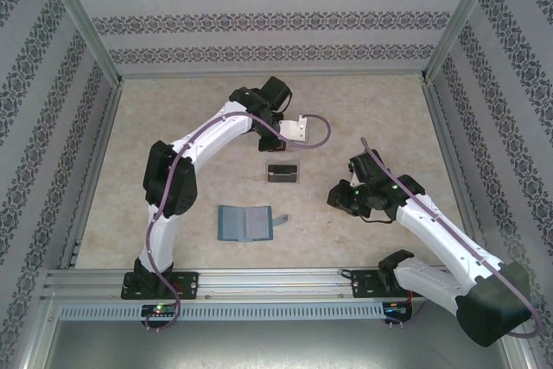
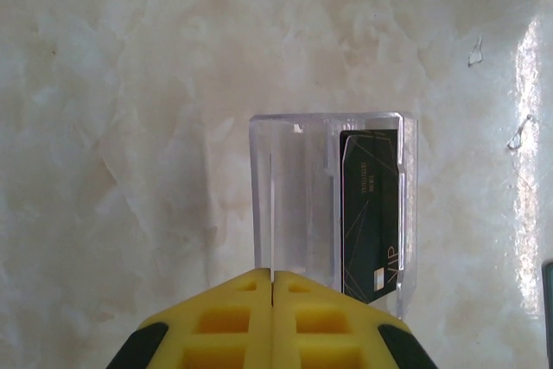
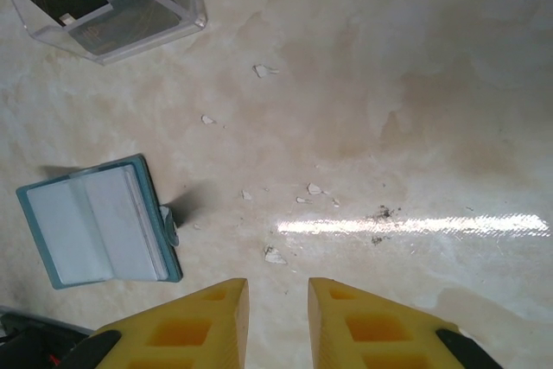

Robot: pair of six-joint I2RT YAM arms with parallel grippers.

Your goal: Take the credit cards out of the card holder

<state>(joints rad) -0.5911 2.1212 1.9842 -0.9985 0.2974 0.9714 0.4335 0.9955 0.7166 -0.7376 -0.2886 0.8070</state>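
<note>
lying open on the beige marbled desk [image 1: 173, 110], the small teal-blue folding card holder [image 1: 244, 222] sits at seven o'clock of the clear plastic box [image 1: 282, 172] containing the dark rectangular credit card [image 2: 371, 213]. next likely means pulling any card left inside. left gripper [image 2: 272, 283], closed and empty, reaches past the box; right gripper [image 3: 278, 287] hovers parted at the holder's three o'clock.

Bright even light w/ glare streak on table [image 3: 415, 225], soft shadows, sharp focus

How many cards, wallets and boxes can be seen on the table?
Wallet: 1
Clear box: 1
Dark card: 1
Total: 3
</note>
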